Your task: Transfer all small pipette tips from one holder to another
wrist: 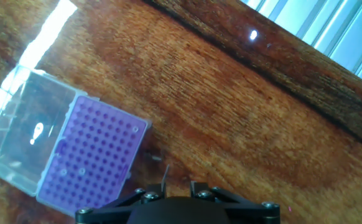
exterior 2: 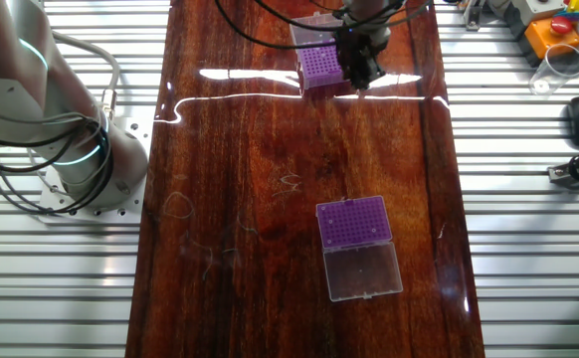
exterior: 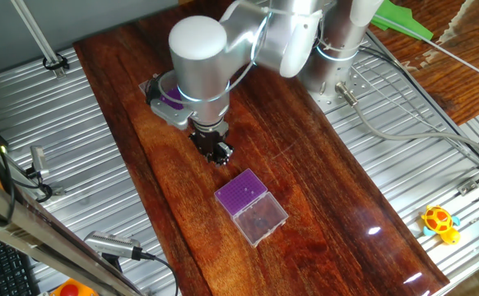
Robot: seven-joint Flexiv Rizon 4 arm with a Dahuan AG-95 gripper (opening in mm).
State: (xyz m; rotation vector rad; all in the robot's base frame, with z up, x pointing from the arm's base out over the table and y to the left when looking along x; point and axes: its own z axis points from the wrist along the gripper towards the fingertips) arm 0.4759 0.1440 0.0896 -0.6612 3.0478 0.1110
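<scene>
A long dark reddish-brown wooden board with a glossy finish (exterior: 322, 189) lies over a ribbed silver metal table surface (exterior: 83, 148). In one fixed view a small yellow and orange toy figure (exterior: 439, 222) sits on the ribbed metal near the board's corner, and a flat bright green piece (exterior: 400, 18) shows at the upper edge. In the other fixed view an orange box with coloured buttons (exterior 2: 558, 25) stands beside a clear round container (exterior 2: 559, 68).
</scene>
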